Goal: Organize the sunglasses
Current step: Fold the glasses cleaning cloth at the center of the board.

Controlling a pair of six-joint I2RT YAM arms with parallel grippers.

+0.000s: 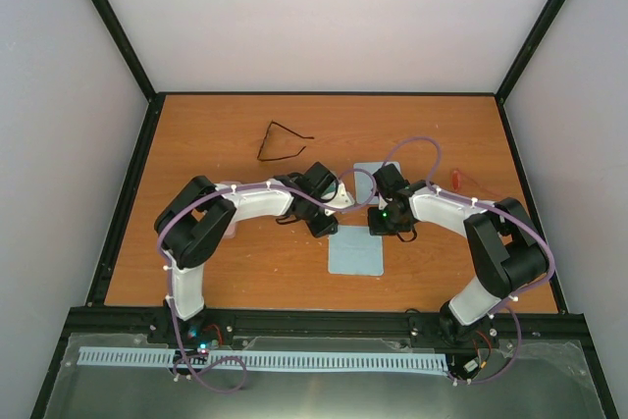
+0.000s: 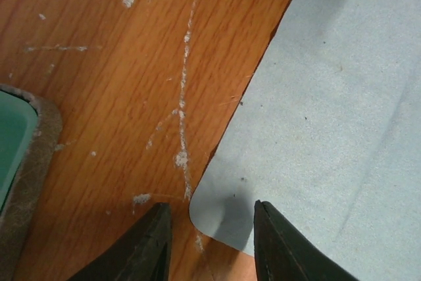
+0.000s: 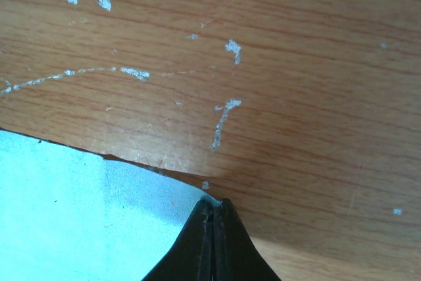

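Sunglasses (image 1: pixel 285 141) on the far part of the wooden desk (image 1: pixel 196 134), well apart from both arms and touching nothing else. Visible only as a very thin black outline, an open shape with two slim arms trailing to the right. Probably feather-light, stiff yet easily bent, prone to skidding on smooth wood. Best taken at the bridge or a hinge corner, gently, never by the tip of an arm.

Left end effector (image 2: pixel 210 241) low over the desk, dark tapered fingers (image 2: pixel 151 248) narrowly parted, astride the rounded corner of a light-blue cloth (image 2: pixel 329 110), gripping nothing. Soft, matte, faintly speckled weave, lying flat. At the left edge of that view, part of a green-lined thing (image 2: pixel 29 162) with a fuzzy grey-brown rim, identity unclear.

Right end effector (image 3: pixel 214 241) pressed fully together, tips meeting the corner of pale blue fabric (image 3: pixel 79 228); a pinch on it possible, not confirmable. Orange-brown wood grain all around, scuffed with white flecks and scratches.
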